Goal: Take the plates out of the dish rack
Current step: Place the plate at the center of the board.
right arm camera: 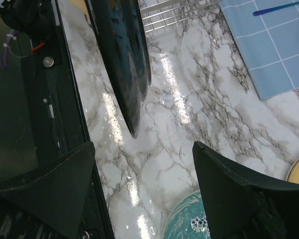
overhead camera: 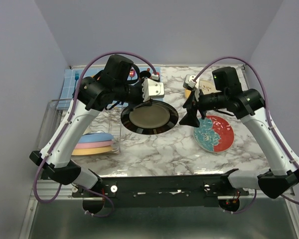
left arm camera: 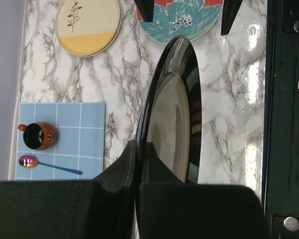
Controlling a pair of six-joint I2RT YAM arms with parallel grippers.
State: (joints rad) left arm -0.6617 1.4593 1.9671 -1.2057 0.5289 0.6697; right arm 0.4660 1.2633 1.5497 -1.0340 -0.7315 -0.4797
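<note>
My left gripper (overhead camera: pixel 148 103) is shut on the rim of a black-rimmed beige plate (overhead camera: pixel 149 118), held above the table's middle; in the left wrist view the fingers (left arm camera: pixel 123 167) pinch its edge (left arm camera: pixel 174 119). My right gripper (overhead camera: pixel 191 115) is open and empty above the table, beside the teal-and-red floral plate (overhead camera: pixel 214 133) lying flat. The cream-and-yellow twig plate (left arm camera: pixel 88 25) lies at the far right. Blue, pink and yellow plates (overhead camera: pixel 93 143) stand upright at the near end of the wire dish rack (overhead camera: pixel 65 112) on the left.
A blue checked placemat (left arm camera: pixel 60 139) at the back holds a small orange cup (left arm camera: pixel 39 136) and a spoon (left arm camera: pixel 47 164). The black frame of the arm bases (overhead camera: pixel 164 186) runs along the near edge. Grey walls stand on both sides.
</note>
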